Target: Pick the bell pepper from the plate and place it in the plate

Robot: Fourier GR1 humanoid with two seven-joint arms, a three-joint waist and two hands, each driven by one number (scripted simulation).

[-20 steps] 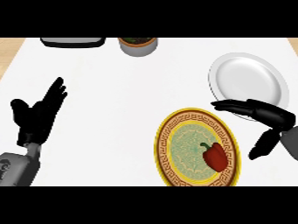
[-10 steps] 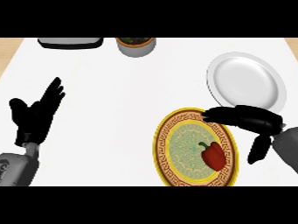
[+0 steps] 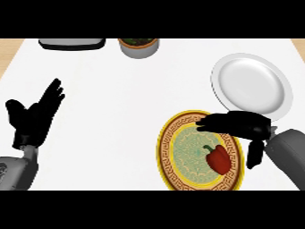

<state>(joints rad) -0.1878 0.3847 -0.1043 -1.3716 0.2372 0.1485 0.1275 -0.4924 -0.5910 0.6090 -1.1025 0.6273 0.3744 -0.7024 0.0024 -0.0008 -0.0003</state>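
Right hand: we see our right hand (image 3: 237, 124) over the upper right rim of the patterned plate (image 3: 174, 138), palm down, fingers stretched toward the view's left and bent slightly downward, holding nothing. The thumb hangs down beside the plate's right edge.
Right forearm: our grey forearm (image 3: 297, 154) enters from the lower right corner and angles up and left to the wrist.
Bell pepper: the red bell pepper (image 3: 218, 158) lies in the right half of the patterned plate, just below our right hand; we cannot tell if the fingers touch it, though a gap seems to show.
White plate: the plain white plate (image 3: 250, 85) sits above and right of the patterned one, their rims near each other.
Left hand: our left hand (image 3: 34, 117) rests at the view's left, fingers straight and pointing up, well apart from both plates.
Far edge: a grey tray (image 3: 71, 43) and a pot (image 3: 139, 46) stand at the counter's (image 3: 128, 98) top edge.
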